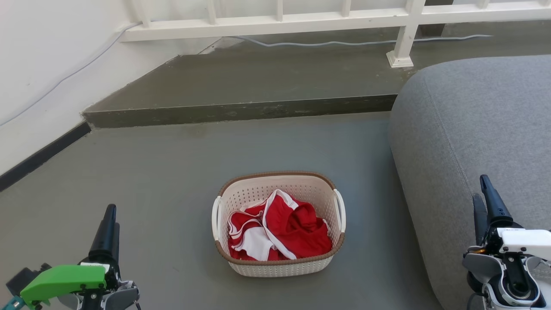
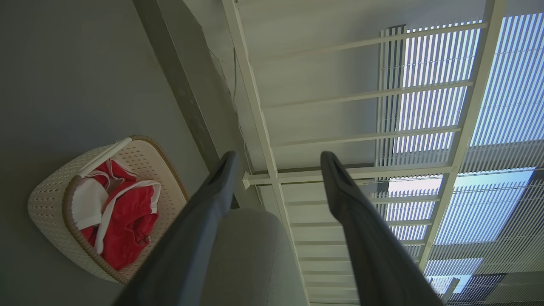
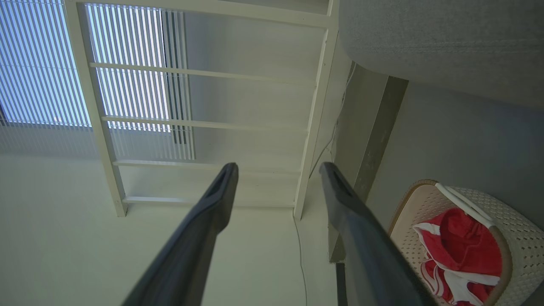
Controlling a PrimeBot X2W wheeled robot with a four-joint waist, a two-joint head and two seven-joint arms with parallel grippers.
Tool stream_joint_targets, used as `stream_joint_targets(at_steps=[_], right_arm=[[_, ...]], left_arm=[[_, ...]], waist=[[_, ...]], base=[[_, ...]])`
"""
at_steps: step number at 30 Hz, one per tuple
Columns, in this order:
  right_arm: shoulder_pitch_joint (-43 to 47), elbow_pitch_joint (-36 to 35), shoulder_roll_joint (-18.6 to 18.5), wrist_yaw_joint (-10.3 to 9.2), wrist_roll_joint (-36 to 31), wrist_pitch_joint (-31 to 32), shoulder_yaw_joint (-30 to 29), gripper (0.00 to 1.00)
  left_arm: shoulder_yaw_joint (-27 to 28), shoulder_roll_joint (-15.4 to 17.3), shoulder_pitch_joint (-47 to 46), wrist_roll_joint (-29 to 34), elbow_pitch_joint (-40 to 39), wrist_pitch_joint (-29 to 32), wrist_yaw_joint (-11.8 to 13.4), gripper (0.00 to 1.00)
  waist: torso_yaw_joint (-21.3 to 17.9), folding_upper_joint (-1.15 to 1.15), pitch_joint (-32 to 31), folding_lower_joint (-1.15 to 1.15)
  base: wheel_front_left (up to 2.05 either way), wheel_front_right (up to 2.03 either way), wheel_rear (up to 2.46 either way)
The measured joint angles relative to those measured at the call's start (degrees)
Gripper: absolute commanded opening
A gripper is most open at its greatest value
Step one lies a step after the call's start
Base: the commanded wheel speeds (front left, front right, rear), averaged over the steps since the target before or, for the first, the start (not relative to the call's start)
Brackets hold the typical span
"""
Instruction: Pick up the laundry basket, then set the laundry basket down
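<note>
Pick-up not begun: the cream perforated plastic laundry basket (image 1: pixel 280 268) stands beside the grey fabric sofa (image 1: pixel 473 120), ungrasped; my left gripper (image 1: pixel 110 215) and right gripper (image 1: pixel 480 188) hang spread, empty; lift and set-down outstanding.

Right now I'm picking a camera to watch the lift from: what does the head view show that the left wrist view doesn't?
Head view, not left wrist view: the right gripper by the sofa, and both white handles of the basket. Left wrist view, not head view: slatted blinds. Shared: the basket on the floor, its red-and-white clothes, the sofa, the white railing, the step.
</note>
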Motion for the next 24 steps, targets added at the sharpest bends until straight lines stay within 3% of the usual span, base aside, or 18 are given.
stream_joint_targets(at_steps=[10, 20, 24], right_arm=[[-0.48, -0.54, -2.66, 0.01, -7.94, -2.24, 2.21, 1.00], [-1.46, -1.15, -6.11, -0.09, -22.09, -4.76, 5.53, 1.00], [-1.82, -1.65, -7.16, -1.19, -27.95, -5.55, 7.02, 1.00]], left_arm=[[-2.59, 2.77, -1.04, 8.68, -1.65, -2.96, 0.00, 1.00], [-5.99, 5.46, -2.13, 20.87, -2.65, -5.27, 0.00, 1.00], [-7.21, 5.78, -2.20, 25.25, -2.99, -5.95, 0.01, 1.00]], waist=[[0.10, 0.00, -0.14, 0.00], [0.26, 0.00, -0.32, 0.00], [0.25, 0.00, -0.39, 0.00]], base=[[0.00, 0.00, 0.00], [0.00, 0.00, 0.00], [0.00, 0.00, 0.00]])
